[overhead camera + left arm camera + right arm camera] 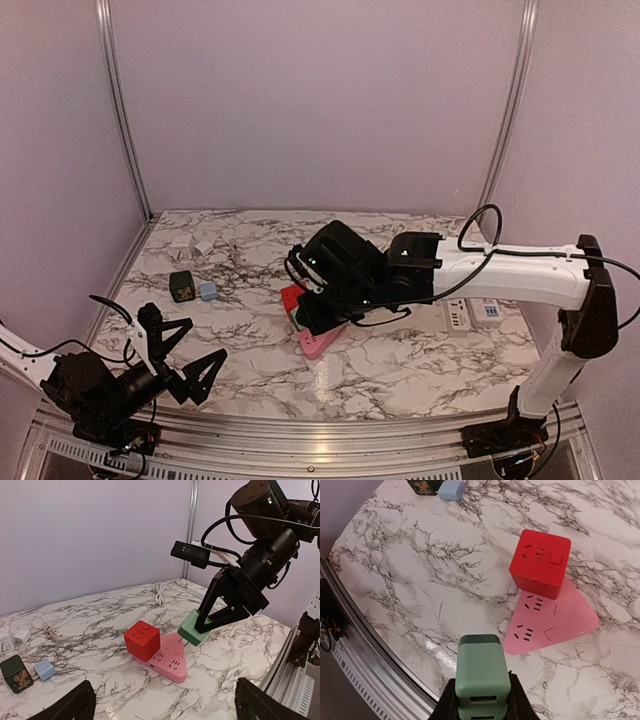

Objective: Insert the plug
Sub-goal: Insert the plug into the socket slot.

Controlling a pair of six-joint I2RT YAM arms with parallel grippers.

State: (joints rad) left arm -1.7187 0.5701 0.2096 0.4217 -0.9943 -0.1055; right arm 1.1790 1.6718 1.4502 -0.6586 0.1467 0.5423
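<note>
Top view shows right end effector [306,320] reaching in over middle of bench [420,365], well above pink triangular socket strip [320,342] with red cube socket [291,297] at strip's far side; load hard to make out from here. Also shows left end effector [190,355] near front-left corner, spread wide, holding nothing, well apart from strip. Puts dark green adapter [182,286] and pale blue adapter [208,291] side by side toward left, white socket strip [470,312] toward right. Left wrist view gives cleaner look: right fingers [212,611] clamped narrow on green plug [190,630], tilted, held in air well above table, beside red cube; clear of strip. Catches own two fingers at bottom corners, far apart. Right wrist view looks down along plug, gripped between both fingers at bottom centre, with pink strip's sockets and red cube beyond, blue adapter at top edge.
</note>
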